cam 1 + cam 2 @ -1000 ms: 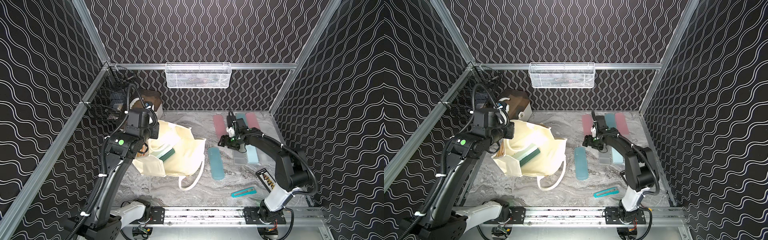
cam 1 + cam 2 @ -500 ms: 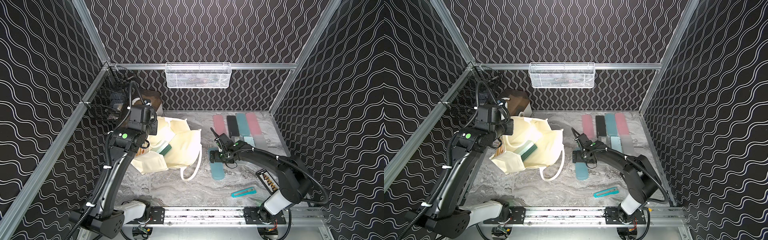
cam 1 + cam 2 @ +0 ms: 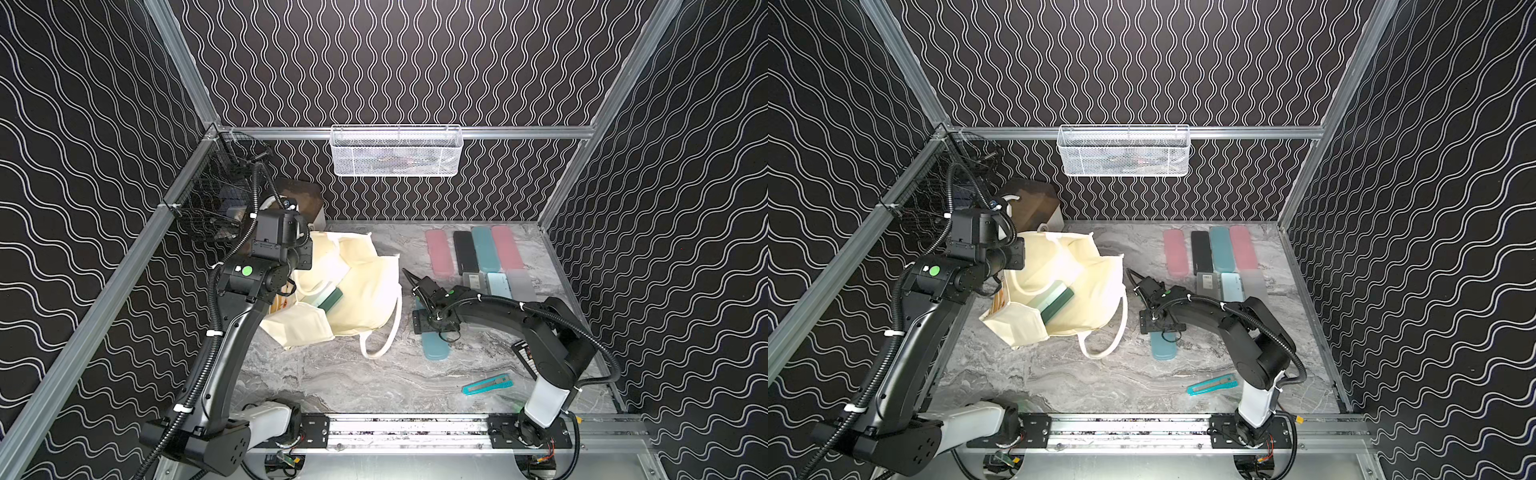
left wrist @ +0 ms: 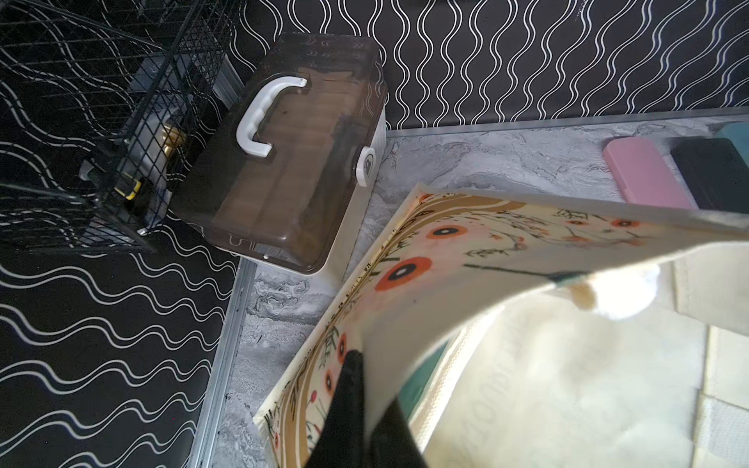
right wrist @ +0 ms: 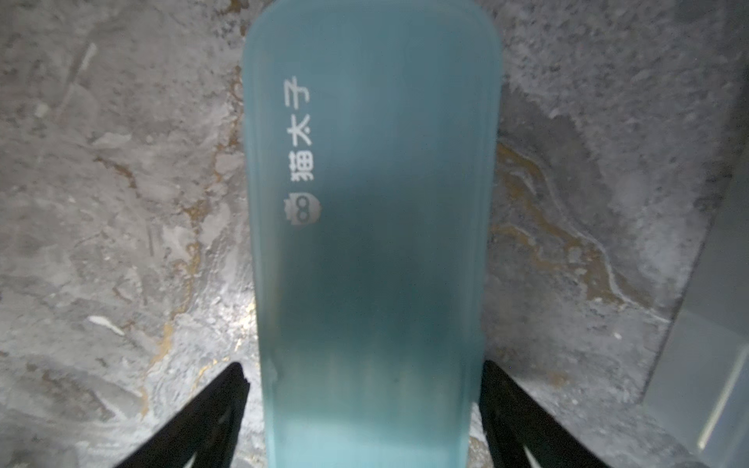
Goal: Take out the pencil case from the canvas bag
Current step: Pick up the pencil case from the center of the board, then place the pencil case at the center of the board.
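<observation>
The cream canvas bag (image 3: 365, 282) lies open on its side at the left of the table, and its floral face shows in the left wrist view (image 4: 446, 259). My left gripper (image 4: 367, 389) is shut on the bag's rim and holds the mouth up. A green pencil case (image 3: 330, 298) (image 3: 1057, 305) lies inside the mouth. To the right of the bag, a teal pencil case (image 3: 435, 351) (image 5: 373, 202) lies flat on the table. My right gripper (image 5: 362, 364) (image 3: 434, 332) is open and stands astride its middle, one finger on each side.
Several pink, black and teal cases (image 3: 465, 251) lie in a row at the back right, with small flat boxes (image 3: 498, 284) before them. A teal utility knife (image 3: 486, 384) lies front right. A brown-lidded box (image 4: 292, 154) and a black wire basket (image 3: 212, 203) stand at the back left.
My right gripper has come forward from the row of cases at the back and now straddles the teal case. The left arm has lifted the bag's rim and drawn it slightly back.
</observation>
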You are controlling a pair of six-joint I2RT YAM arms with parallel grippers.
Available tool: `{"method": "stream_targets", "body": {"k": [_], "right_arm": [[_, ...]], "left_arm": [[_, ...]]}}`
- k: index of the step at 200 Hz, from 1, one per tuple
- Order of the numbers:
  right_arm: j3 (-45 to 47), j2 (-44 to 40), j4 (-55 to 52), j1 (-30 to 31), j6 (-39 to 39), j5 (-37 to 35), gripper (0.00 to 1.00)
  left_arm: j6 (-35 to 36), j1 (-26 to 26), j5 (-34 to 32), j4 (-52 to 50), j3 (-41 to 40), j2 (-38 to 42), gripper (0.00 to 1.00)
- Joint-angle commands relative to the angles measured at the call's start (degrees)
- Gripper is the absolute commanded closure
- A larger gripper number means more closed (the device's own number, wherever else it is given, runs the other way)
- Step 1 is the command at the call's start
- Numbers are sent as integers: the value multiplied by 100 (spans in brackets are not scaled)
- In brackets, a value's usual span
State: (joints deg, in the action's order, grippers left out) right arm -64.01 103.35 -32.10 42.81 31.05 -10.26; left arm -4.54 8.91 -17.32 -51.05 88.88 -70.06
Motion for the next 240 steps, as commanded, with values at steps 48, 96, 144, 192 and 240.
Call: {"method": "stream_targets", "body": {"k": [48, 96, 144, 192, 240], "right_arm": [[-226, 158, -200, 17, 121, -160, 19], [-284, -273, -363, -115, 101, -186, 23], [-435, -174, -547, -750, -174, -161, 23], [-773, 272, -587, -1320, -480, -33, 23], [-988, 627, -543, -1451, -590, -35, 22]], "left_arm": [[-34, -46, 55, 293, 18, 50, 100], [-65, -43, 375, 354, -80, 123, 100], [-98, -40, 590, 392, -261, 222, 100], [-100, -39, 652, 361, -266, 252, 100], [-67, -38, 637, 334, -246, 249, 100]]}}
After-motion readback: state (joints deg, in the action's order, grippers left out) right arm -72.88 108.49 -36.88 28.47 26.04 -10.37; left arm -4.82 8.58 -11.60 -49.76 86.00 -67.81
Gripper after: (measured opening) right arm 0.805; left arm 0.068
